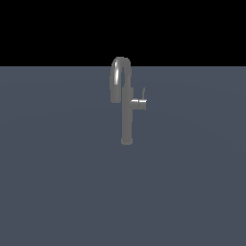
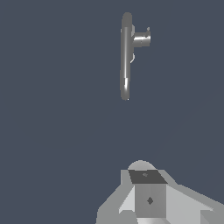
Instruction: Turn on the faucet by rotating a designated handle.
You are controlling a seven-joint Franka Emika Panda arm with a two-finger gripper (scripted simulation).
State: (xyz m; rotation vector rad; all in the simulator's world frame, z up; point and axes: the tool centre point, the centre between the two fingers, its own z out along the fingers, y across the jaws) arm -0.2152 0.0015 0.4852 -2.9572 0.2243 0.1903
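1. I classify this place as a bare simulated test scene, not a furnished room such as a kitchen or workshop.
2. In the exterior view I see one flat, uniform slate-grey ground plane (image 1: 57,182) that ends at a straight horizon against a plain black background (image 1: 48,29).
3. The only fixture I see is a grey metallic faucet (image 1: 127,120), standing upright on the plane with no sink or basin around it.
4. All surfaces are rendered smooth, without texture, wear or clutter.
5. In the wrist view I see the same plain grey plane surrounding the faucet (image 2: 126,57).
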